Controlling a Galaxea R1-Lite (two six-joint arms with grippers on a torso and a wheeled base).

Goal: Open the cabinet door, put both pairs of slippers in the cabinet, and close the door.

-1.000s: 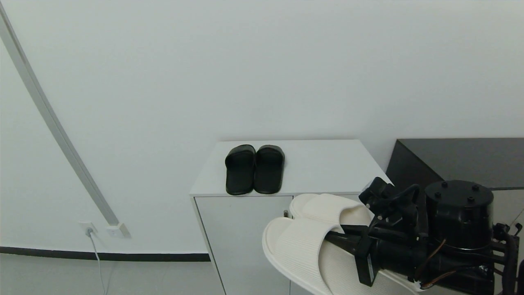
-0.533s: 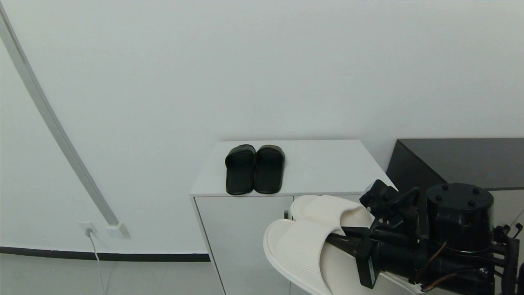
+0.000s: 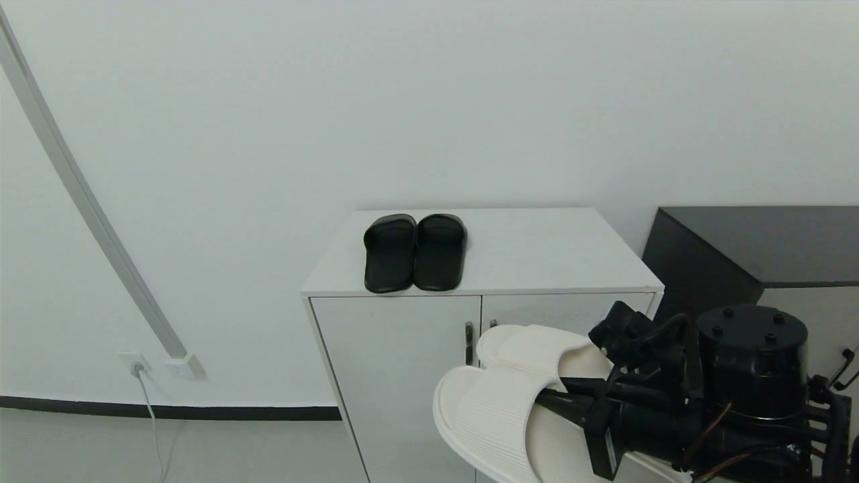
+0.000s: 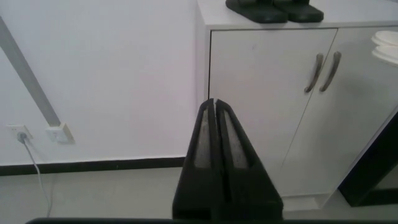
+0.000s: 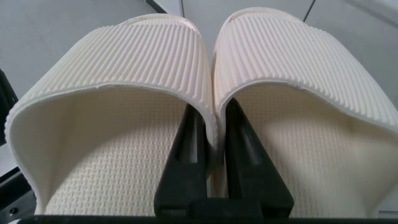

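View has shifted; right tool (image 5: pixel 214 134) pinches both ribbed cream slippers (image 3: pixel 490 416), left tool (image 4: pixel 215 107) closed empty.

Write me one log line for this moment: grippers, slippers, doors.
right gripper: shut on white slippers | left gripper: shut, empty, before cabinet | black slippers: on cabinet top | doors: closed

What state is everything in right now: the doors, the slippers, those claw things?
Cabinet doors: both closed.
Black slippers: side by side on top of the cabinet.
White slippers: held in the air, pinched together by the right gripper.
Left gripper: shut, empty.
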